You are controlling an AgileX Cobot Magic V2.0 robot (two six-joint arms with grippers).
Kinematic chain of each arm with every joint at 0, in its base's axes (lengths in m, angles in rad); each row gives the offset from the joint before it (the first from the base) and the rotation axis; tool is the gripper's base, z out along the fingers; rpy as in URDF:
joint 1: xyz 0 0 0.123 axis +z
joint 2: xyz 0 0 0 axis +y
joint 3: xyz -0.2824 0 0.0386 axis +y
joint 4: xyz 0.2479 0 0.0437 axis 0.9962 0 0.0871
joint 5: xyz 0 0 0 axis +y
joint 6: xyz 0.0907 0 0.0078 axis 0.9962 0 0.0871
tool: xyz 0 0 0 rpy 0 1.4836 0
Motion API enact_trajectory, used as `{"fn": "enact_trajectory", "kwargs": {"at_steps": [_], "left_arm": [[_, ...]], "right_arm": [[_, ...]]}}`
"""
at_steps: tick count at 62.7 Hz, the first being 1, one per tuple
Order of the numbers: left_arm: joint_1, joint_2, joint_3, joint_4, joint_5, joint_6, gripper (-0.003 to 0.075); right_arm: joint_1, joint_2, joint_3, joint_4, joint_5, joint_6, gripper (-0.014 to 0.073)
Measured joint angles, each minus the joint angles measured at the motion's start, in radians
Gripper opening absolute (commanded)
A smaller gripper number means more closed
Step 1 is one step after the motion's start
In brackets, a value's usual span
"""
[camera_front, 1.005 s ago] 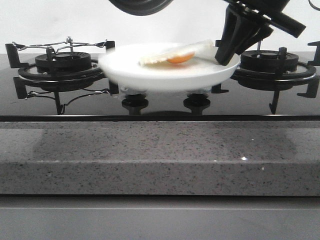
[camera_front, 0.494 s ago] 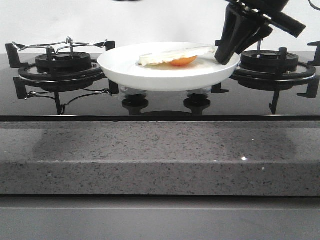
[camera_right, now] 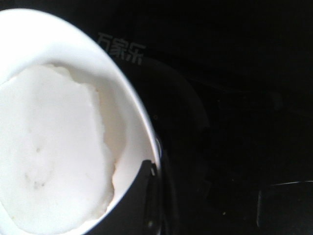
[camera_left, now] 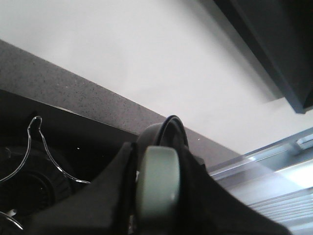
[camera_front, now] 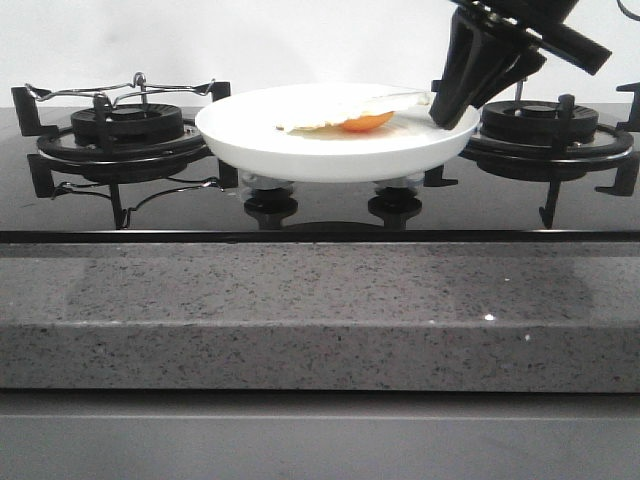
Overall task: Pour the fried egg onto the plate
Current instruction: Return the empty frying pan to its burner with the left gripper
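Note:
The white plate [camera_front: 330,160] is held over the hob between the two burners. The fried egg [camera_front: 340,113] lies flat on it, its orange yolk towards the front. My right gripper [camera_front: 450,108] is shut on the plate's right rim. In the right wrist view the plate [camera_right: 124,105] and the egg's white [camera_right: 49,147] fill one side, with my right gripper [camera_right: 154,171] pinching the rim. My left gripper [camera_left: 156,196] is shut on a grey-green handle [camera_left: 157,176] of the black frying pan. The left arm and the pan are out of the front view.
A left burner with a wire trivet [camera_front: 115,125] and a right burner [camera_front: 545,125] flank the plate. Two knobs [camera_front: 270,205] sit below it. The grey stone counter edge [camera_front: 320,310] runs across the front. The left burner also shows in the left wrist view [camera_left: 29,181].
The black pan has moved out of the front view. The egg has settled from tilted to flat on the plate. The plate has steadied.

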Motion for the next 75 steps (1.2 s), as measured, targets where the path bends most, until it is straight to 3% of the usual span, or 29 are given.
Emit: {"fn": "enact_trajectory", "kwargs": {"at_steps": [15,26,61,68,75], "left_arm": [[0.062,0.190,0.011,-0.176,0.045,0.018,-0.0020],[0.065,0.277,0.013,-0.213,0.049,0.018,-0.0020],[0.067,0.318,0.015,-0.054,0.052,-0.047,-0.0013],[0.067,0.318,0.011,-0.031,0.052,-0.058,0.0099],[0.067,0.318,0.009,-0.009,0.054,-0.058,0.0332]], "right_arm": [[0.000,0.000,0.000,0.000,0.000,0.000,-0.0117],[0.000,0.000,0.000,0.000,0.000,0.000,-0.0117],[0.000,0.000,0.000,0.000,0.000,0.000,-0.0117],[0.000,0.000,0.000,0.000,0.000,0.000,-0.0117],[0.000,0.000,0.000,0.000,0.000,0.000,-0.0117]]}}
